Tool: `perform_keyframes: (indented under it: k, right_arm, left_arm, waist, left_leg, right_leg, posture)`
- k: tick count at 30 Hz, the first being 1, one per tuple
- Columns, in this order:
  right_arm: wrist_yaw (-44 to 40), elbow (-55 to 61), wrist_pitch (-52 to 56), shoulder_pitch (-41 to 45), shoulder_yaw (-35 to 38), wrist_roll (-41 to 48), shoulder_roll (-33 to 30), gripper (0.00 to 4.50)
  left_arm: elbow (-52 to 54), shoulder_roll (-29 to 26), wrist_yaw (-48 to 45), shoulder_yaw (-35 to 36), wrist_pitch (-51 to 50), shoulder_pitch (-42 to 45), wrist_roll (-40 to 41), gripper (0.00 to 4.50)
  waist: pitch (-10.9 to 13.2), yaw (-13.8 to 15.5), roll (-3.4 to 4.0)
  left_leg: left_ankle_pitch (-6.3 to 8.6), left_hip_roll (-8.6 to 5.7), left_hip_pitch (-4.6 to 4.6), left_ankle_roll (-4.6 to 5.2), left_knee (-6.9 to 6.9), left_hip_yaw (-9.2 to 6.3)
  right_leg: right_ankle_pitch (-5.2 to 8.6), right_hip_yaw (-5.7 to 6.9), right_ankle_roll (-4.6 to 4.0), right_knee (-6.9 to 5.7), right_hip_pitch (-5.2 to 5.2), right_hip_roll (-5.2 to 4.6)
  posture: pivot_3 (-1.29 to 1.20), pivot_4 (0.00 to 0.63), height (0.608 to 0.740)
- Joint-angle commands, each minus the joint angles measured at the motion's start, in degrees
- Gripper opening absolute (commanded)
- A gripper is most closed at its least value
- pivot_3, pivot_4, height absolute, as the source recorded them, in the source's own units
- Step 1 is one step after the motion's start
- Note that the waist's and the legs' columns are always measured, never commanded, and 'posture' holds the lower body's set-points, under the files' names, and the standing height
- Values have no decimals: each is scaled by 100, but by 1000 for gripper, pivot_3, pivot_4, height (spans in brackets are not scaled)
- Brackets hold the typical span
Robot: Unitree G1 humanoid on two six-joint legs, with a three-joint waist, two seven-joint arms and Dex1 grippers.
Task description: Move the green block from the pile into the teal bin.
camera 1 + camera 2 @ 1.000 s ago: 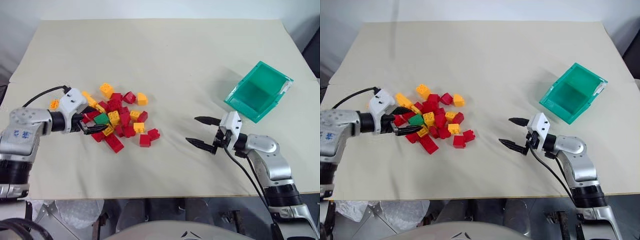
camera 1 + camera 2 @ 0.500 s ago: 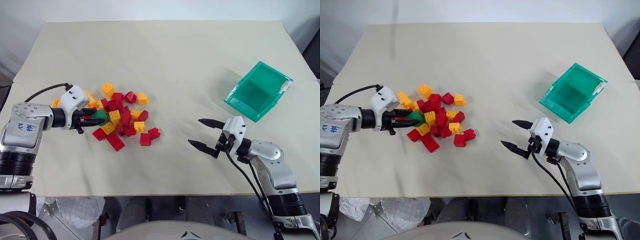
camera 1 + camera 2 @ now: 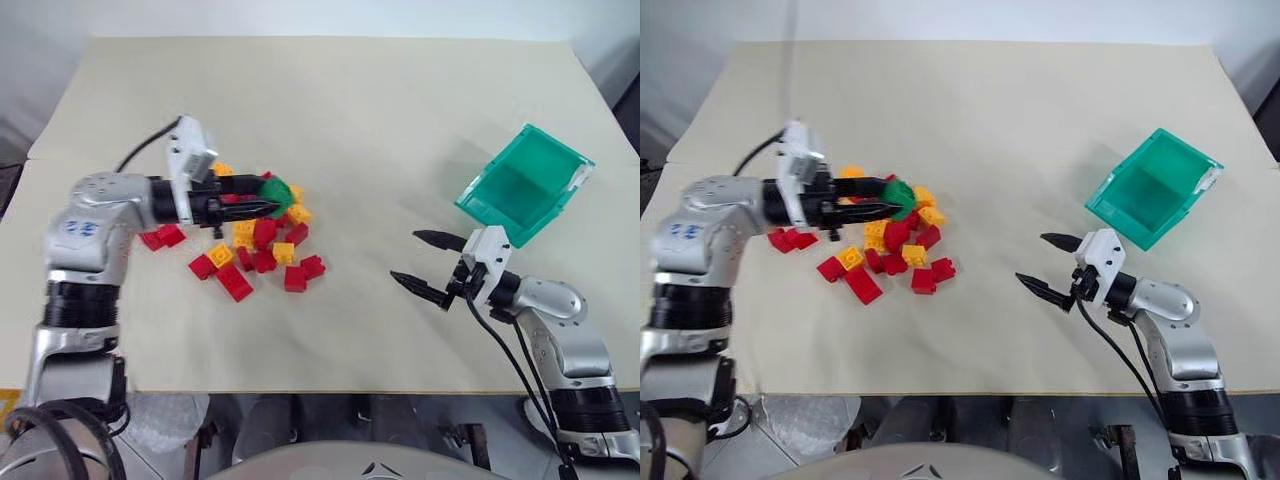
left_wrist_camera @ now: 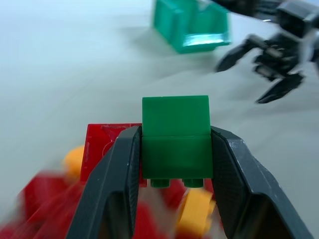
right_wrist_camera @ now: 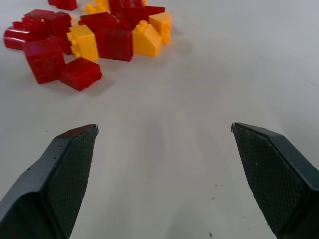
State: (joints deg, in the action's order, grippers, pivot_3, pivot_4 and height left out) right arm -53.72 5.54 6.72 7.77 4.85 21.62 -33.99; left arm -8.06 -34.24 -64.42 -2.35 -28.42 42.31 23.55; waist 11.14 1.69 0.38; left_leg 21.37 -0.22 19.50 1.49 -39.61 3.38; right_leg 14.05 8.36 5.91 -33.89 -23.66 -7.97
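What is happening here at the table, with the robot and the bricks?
The left gripper holds the green block between its fingers, above the pile of red and yellow bricks. The right gripper waits open over the table, holding nothing. The teal bin stands beyond it, with no brick visible inside.

The two head views looked down and forward over the table (image 3: 330, 100), sharing the pile (image 3: 255, 245) and bin (image 3: 523, 186). The left wrist view faced the bin from close over the pile. The right wrist view faced the pile, low over the table.
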Motion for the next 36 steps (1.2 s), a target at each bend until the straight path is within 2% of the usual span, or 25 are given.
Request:
perform_keyframes:
  k: [1, 5, 7, 10, 16, 18, 23, 32, 36]
  right_arm:
    - [126, 304, 47, -165, 420, 94, -234, 4500]
    - [179, 609, 130, -562, 792, 191, -431, 4500]
    - [238, 727, 157, -702, 908, 212, -468, 4500]
    - [365, 963, 222, -951, 1151, 238, -497, 4500]
    - [545, 1390, 395, -1286, 1427, 354, -471, 4500]
    - [561, 1420, 411, -1332, 1463, 357, -478, 4500]
    - [524, 1560, 531, -1483, 1672, 445, -570, 4500]
    - [-65, 1946, 1216, -2322, 2616, 1012, -1319, 4500]
    - [-34, 2177, 1821, -2286, 2595, 1274, -1583, 4500]
  left_arm:
    - [-388, 515, -213, -567, 748, 351, -385, 1604]
    - [-1269, 1286, -238, -1022, 1579, 682, -833, 1604]
    - [-1647, 1495, -279, -1199, 1841, 807, -1052, 1604]
    - [-2695, 1862, -210, -1707, 2386, 1211, -1748, 2557]
    - [-3227, 2084, -444, -1402, 2984, 1431, -1655, 4358]
    - [-3295, 2059, -530, -1357, 3026, 1472, -1663, 4468]
    - [-3070, 1796, -671, -946, 3064, 1438, -1458, 4468]
    - [-1807, 140, -1428, 160, 2158, 416, -527, 4468]
    - [-1303, -350, -1665, 709, 1866, -260, 1, 4468]
  waist:
    - [0, 19, 0]
    - [1, -3, -1]
    - [1, -16, -2]
    - [2, -17, -3]
    - [3, -27, -4]
    - [3, -19, -4]
    - [2, -17, -4]
    - [2, -26, -3]
    - [2, -22, -4]
  left_leg:
    - [1, 0, 11, 1, -9, 7]
    - [10, 0, 28, 17, -33, 24]
    - [11, -1, 33, 19, -36, 28]
    - [11, -4, 34, 21, -39, 31]
    - [13, 7, 41, 27, -41, 27]
    - [12, 7, 48, 28, -47, 26]
    - [16, 2, 56, 45, -52, 16]
    - [25, 2, 60, 58, -55, 8]
    - [28, -1, 58, 65, -63, 9]
  right_leg:
    - [-3, 3, 5, 2, 0, 0]
    - [-12, 2, 19, 10, -2, 0]
    - [-14, 5, 22, 13, -2, 1]
    - [-18, 6, 26, 14, -3, 4]
    - [-27, 0, 23, 20, -10, 6]
    - [-29, 3, 24, 19, -12, 6]
    - [-39, 1, 33, 30, -12, 1]
    - [-42, -12, 37, 34, -25, 2]
    - [-50, -28, 46, 33, -23, -1]
  posture:
    - [0, 150, 740]
    - [0, 150, 740]
    - [0, 150, 740]
    - [0, 150, 740]
    - [0, 150, 740]
    - [0, 150, 740]
    - [0, 150, 740]
    - [0, 150, 740]
    - [0, 150, 740]
